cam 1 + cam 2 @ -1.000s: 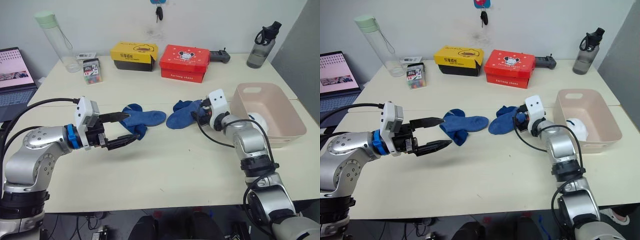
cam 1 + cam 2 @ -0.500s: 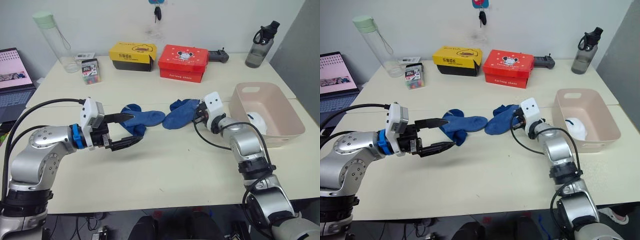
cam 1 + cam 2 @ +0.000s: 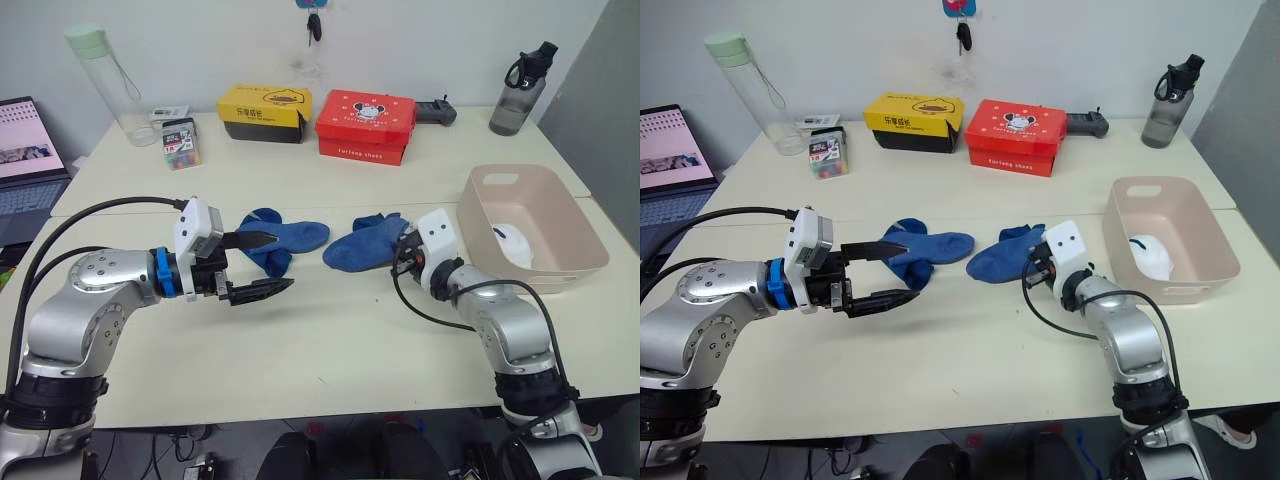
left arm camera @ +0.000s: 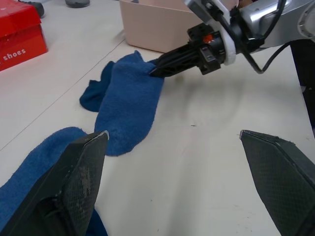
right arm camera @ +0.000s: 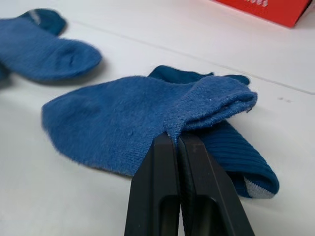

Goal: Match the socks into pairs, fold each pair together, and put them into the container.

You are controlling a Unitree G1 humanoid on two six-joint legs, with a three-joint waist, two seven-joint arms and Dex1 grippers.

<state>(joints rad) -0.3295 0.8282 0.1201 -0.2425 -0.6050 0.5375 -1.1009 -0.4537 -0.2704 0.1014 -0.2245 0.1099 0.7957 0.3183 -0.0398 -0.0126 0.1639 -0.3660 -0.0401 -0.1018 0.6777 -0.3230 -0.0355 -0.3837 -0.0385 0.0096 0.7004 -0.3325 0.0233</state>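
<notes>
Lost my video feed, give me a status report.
Right gripper shut on blue sock. Left gripper open beside other blue socks. White sock in tub. Nothing in the way.

Red box (image 4: 19, 29): "shoes" on side; other print illegible.

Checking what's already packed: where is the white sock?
The white sock lies inside the beige tub, on the table's right side, right of the right gripper.

Open table near; boxes crowd the far side.
Blue socks lie between both arms; red box (image 3: 364, 125) and yellow box (image 3: 265, 112) block the far edge.
</notes>
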